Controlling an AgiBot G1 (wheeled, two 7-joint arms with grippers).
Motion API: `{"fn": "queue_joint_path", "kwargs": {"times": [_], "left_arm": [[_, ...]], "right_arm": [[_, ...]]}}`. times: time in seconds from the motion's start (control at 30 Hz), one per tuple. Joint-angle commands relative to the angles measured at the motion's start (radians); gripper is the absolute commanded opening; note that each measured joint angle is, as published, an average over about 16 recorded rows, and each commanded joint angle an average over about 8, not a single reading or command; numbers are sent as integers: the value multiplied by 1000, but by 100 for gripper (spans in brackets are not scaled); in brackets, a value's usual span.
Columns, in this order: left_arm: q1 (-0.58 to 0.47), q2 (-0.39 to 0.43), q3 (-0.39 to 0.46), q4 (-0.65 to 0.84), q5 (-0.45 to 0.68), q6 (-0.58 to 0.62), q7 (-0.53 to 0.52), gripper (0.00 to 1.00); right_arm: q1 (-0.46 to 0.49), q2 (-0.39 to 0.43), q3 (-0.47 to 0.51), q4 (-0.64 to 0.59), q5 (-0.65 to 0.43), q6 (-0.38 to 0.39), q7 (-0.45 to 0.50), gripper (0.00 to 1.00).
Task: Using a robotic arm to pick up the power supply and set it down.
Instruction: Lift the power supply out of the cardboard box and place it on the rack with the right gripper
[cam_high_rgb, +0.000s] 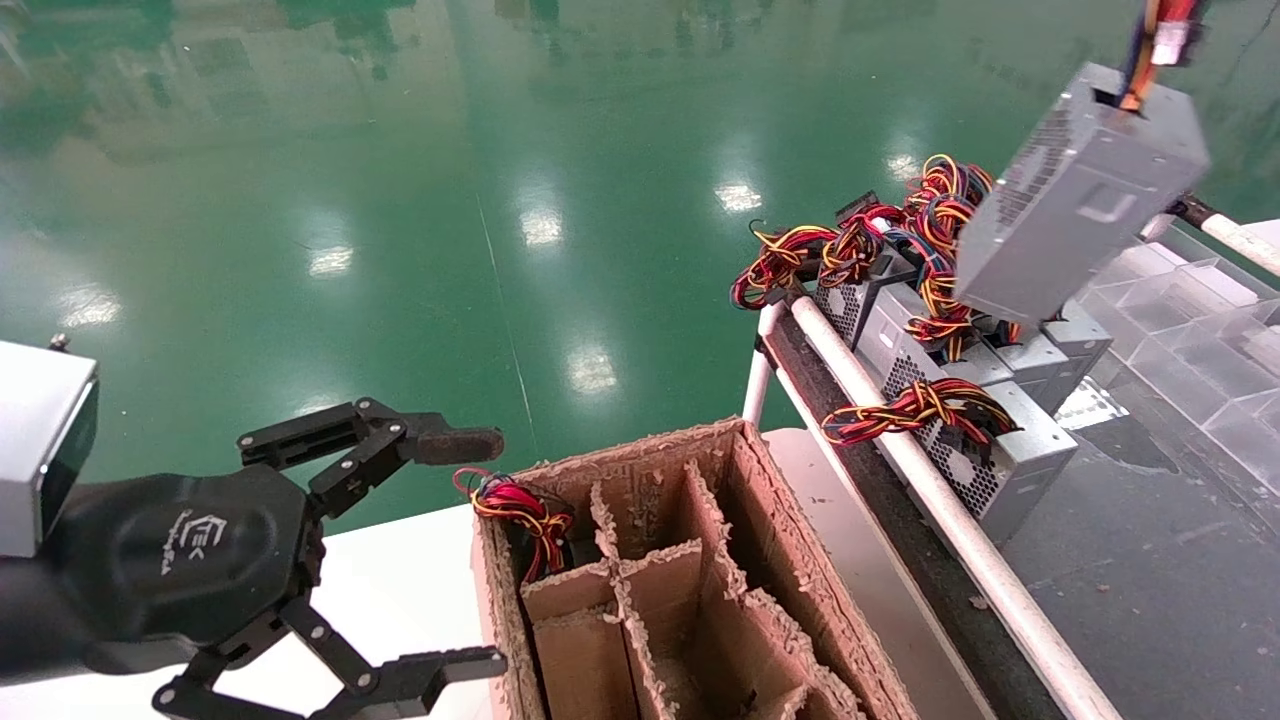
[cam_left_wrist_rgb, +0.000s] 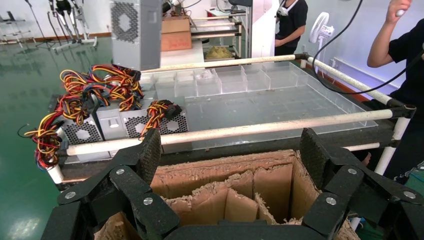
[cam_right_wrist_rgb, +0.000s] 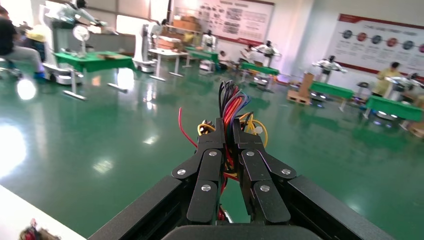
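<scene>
The power supply (cam_high_rgb: 1080, 195), a grey metal box with a perforated side, hangs tilted in the air at the upper right, above the cart. It also shows in the left wrist view as the power supply (cam_left_wrist_rgb: 135, 32) with its round fan grille. Its wire bundle (cam_right_wrist_rgb: 231, 107) of red, yellow and black wires is pinched in my right gripper (cam_right_wrist_rgb: 227, 135), which is shut on it; in the head view that gripper lies beyond the top edge. My left gripper (cam_high_rgb: 490, 550) stands open and empty at the lower left, beside the cardboard box (cam_high_rgb: 760, 560), and appears again as the left gripper (cam_left_wrist_rgb: 231, 142).
The cardboard box has divider cells; one far cell holds a unit with mostly red wires (cam_high_rgb: 515, 505). A cart with a white rail (cam_high_rgb: 900, 430) carries several more power supplies (cam_high_rgb: 960, 450) and a clear plastic divided tray (cam_high_rgb: 1190, 320). People (cam_left_wrist_rgb: 400, 55) stand beyond the cart.
</scene>
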Motion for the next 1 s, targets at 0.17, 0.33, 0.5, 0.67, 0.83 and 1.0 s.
{"fn": "queue_joint_path", "kwargs": {"times": [0.17, 0.33, 0.5, 0.67, 0.83, 1.0], "left_arm": [[0, 0, 0, 0, 0, 0, 0, 100], [0, 0, 0, 0, 0, 0, 0, 100], [0, 0, 1, 0, 0, 0, 0, 100], [0, 0, 1, 0, -1, 0, 0, 100], [0, 0, 1, 0, -1, 0, 1, 100], [0, -1, 1, 0, -1, -1, 1, 100]], "right_arm": [[-27, 80, 20, -34, 13, -26, -9, 0], [-83, 146, 40, -56, 39, -47, -18, 0], [-153, 202, 58, -77, 66, -62, -33, 0], [-229, 247, 70, -99, 92, -75, -52, 0], [-315, 271, 75, -111, 118, -92, -73, 0], [-412, 269, 77, -121, 149, -102, -93, 0]]}}
